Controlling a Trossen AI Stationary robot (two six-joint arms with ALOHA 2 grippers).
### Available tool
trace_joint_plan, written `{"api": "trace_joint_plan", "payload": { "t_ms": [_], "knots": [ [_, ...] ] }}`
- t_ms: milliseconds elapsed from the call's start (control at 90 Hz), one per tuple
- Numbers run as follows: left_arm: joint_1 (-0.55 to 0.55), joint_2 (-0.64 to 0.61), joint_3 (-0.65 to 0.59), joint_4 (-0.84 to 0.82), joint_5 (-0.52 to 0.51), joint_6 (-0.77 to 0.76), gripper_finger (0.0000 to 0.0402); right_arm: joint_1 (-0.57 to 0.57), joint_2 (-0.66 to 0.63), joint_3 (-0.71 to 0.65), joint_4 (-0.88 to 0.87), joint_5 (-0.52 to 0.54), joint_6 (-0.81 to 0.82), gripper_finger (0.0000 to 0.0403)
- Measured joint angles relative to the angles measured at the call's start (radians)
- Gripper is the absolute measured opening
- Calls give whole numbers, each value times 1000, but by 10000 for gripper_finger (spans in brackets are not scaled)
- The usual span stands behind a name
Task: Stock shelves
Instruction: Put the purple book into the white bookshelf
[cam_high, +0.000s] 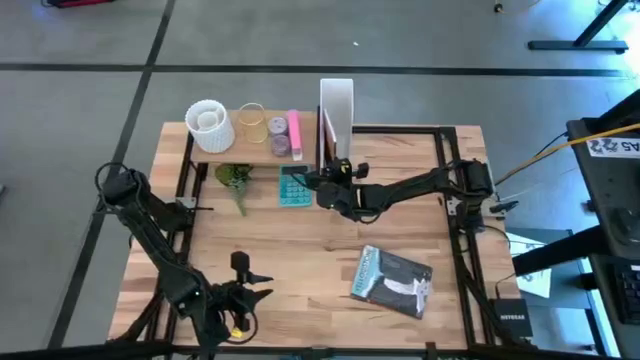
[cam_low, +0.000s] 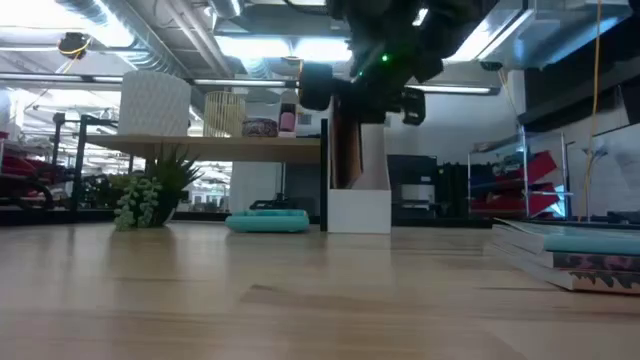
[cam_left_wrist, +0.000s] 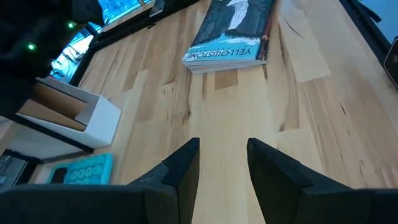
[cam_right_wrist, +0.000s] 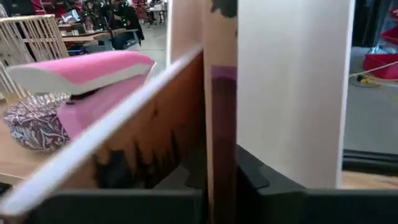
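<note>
1. Standing at the table's far edge, toward 12 o'clock in the high view: plank shelf (cam_high: 250, 150) with black frame, white file box (cam_high: 337, 110) upright just at its 3 o'clock end.
2. On the shelf: white ribbed pot (cam_high: 209, 124), wire-look glass cup (cam_high: 251, 122), small patterned dish (cam_high: 278, 127), pink stapler-like item (cam_high: 295, 133). Judged already stocked.
3. Right gripper (cam_high: 335, 172) sits at the file box's mouth, 6 o'clock side, clamped narrow on a thin book (cam_right_wrist: 219, 124) held upright by its spine; the book looks partway into the box slot in the right wrist view.
4. Below the shelf on the tabletop: green plant sprig (cam_high: 236, 181) and teal calculator (cam_high: 293, 186), not yet shelved.
5. Yellowstone book (cam_high: 393, 281) lies flat toward 4 o'clock, well apart from the shelves, untouched.
6. Left gripper (cam_left_wrist: 222, 163) waits near the table's 7 o'clock edge, fingers parted narrowly, holding nothing.
7. Judgement: roughly midway; current book going in, three items left.
</note>
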Motion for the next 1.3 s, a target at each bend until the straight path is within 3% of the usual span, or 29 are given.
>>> {"api": "trace_joint_plan", "payload": {
  "t_ms": [211, 578, 800, 1100, 1300],
  "knots": [
    [1, 0, 0, 1, 0, 0, 118, -19, 3, 0, 2, -69, 3, 39],
    [1, 0, 0, 5, 0, 0, 118, -25, 3, 0, -4, -90, -7, 41],
    [1, 0, 0, 26, 0, 17, 118, -32, 15, 0, 10, -28, -10, 8],
    [1, 0, 0, 26, 0, 19, 118, -62, 108, 2, 216, -52, -63, 5],
    [1, 0, 0, 26, 0, 19, 118, -61, 121, 2, 229, -29, -81, 27]
  ]
}}
